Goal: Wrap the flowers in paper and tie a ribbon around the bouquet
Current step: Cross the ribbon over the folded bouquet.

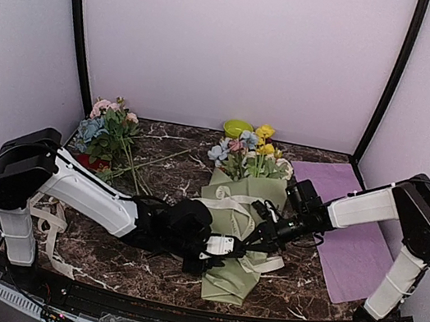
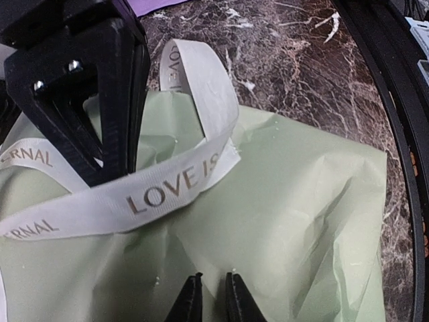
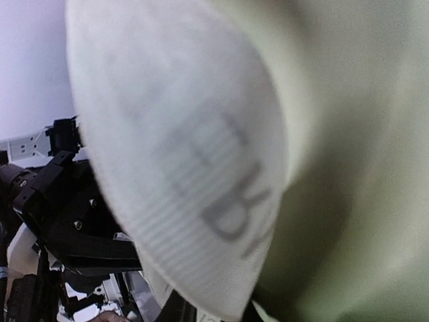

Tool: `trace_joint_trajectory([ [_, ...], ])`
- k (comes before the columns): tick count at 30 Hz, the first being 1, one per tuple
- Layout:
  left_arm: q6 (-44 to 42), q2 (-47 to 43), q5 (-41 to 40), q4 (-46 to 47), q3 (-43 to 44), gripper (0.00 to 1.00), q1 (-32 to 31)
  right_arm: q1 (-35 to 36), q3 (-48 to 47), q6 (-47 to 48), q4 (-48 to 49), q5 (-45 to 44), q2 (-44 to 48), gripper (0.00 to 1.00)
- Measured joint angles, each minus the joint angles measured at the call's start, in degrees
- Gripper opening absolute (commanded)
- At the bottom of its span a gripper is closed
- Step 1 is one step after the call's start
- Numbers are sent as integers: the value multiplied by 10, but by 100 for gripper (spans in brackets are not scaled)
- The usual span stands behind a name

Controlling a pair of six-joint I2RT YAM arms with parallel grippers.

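Observation:
The bouquet (image 1: 243, 216) lies mid-table, a cone of sage-green paper (image 2: 301, 221) with the flowers (image 1: 249, 155) at its far end. The cream ribbon (image 2: 167, 191), lettered "LOVE IS", loops across the cone. My left gripper (image 2: 213, 295) sits low over the paper, jaws almost together on a pale raised fold of it. In the top view, the left gripper (image 1: 215, 253) and right gripper (image 1: 263, 229) meet over the cone's middle. The right gripper's fingers (image 2: 114, 100) touch the ribbon. A blurred ribbon (image 3: 188, 174) fills the right wrist view and hides that gripper's jaws.
A loose cluster of pink and blue blooms (image 1: 107, 134) lies at the back left. A flat purple sheet (image 1: 352, 235) lies to the right, and a yellow-green bowl (image 1: 237, 127) stands at the back. More ribbon trails by the left arm's base (image 1: 46, 223).

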State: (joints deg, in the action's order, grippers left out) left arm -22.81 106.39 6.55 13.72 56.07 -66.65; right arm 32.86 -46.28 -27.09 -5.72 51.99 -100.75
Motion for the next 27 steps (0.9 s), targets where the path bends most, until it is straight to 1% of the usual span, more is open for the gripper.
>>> trace_joint_trajectory([
  [3, 2, 1, -2, 5, -11, 13, 0, 1, -4, 6, -42, -33, 17, 34],
  [5, 3, 5, -4, 10, -14, 13, 0, 1, -16, 12, -80, -66, 41, 38],
  [12, 10, 14, -11, 39, -32, 13, 0, 1, -78, 24, -182, -181, 99, 43],
  [15, 12, 14, -12, 51, -38, 13, 0, 1, -79, 26, -217, -216, 119, 43],
  [19, 19, 14, -12, 68, -46, 13, 0, 2, -79, 23, -250, -253, 144, 35],
  [21, 23, 15, -12, 74, -49, 13, 0, 7, -77, 20, -252, -266, 166, 34],
  [23, 27, 15, -12, 78, -51, 13, 0, 28, -64, 15, -242, -280, 203, 33],
  [25, 29, 15, -12, 83, -53, 13, 0, 62, -43, 13, -230, -288, 242, 35],
  [27, 31, 15, -11, 86, -54, 13, 0, 88, -28, 14, -222, -294, 259, 36],
])
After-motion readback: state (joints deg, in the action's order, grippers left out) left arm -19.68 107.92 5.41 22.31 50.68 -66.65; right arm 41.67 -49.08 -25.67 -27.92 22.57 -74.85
